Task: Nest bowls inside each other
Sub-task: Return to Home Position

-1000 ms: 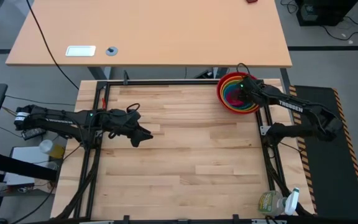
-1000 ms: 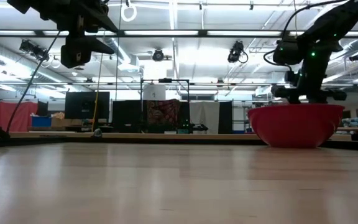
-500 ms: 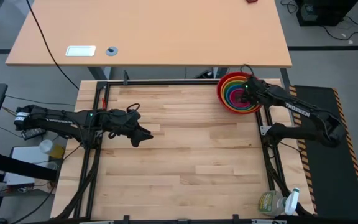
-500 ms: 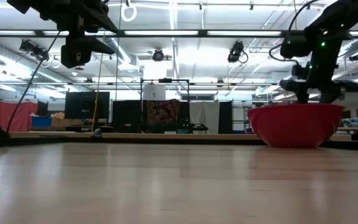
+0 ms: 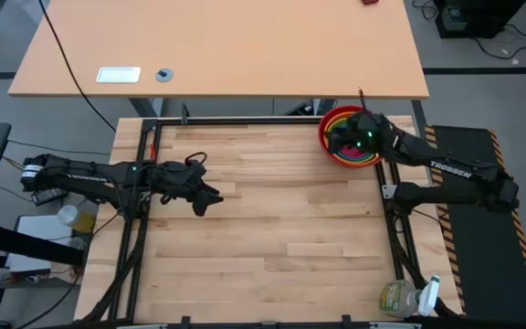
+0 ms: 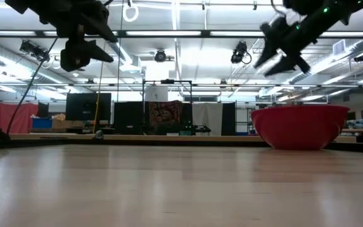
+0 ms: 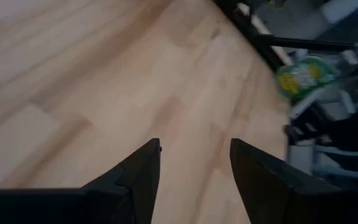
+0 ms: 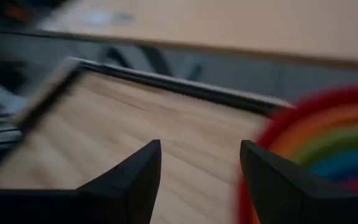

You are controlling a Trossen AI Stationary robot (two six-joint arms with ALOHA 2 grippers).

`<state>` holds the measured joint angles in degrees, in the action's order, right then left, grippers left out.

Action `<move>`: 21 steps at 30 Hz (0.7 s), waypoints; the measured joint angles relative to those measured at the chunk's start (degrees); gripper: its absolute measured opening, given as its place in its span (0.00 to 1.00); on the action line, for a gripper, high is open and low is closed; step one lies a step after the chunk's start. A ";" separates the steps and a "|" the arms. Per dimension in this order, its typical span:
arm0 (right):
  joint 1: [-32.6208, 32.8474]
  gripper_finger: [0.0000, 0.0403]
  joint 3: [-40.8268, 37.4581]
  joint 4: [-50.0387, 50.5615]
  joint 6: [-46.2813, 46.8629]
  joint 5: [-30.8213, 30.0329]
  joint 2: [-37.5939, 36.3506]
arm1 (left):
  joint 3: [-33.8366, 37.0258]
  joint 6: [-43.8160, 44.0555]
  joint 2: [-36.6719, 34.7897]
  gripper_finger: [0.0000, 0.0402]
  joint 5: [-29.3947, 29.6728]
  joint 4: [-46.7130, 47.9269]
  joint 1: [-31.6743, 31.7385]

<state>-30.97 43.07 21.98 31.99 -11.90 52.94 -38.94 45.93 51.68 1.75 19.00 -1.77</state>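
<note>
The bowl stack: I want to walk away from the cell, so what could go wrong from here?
The open right gripper hangs above the nested bowls; a low swing could clip the red bowl at its rim. They sit at the far right corner of the table, so a knock might send them off. The left gripper waits open at the left.

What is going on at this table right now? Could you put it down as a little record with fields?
Contents: six bowls nested in one stack, red bowl outermost, then orange, yellow, green, blue, pink
Place: far right corner of the wooden table
Right claw: open, empty, up in the air over the stack
Left claw: open, empty, in the air over the table's left side, far from the bowls
Job: nesting looks done
</note>
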 joint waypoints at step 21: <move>4.08 0.39 -20.34 -20.34 2.74 5.97 -28.39 | 0.02 -10.02 -29.21 0.48 21.04 9.16 0.06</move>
<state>-26.89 22.73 1.64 34.74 -5.93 24.55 -38.92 35.91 22.47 22.79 28.16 -1.72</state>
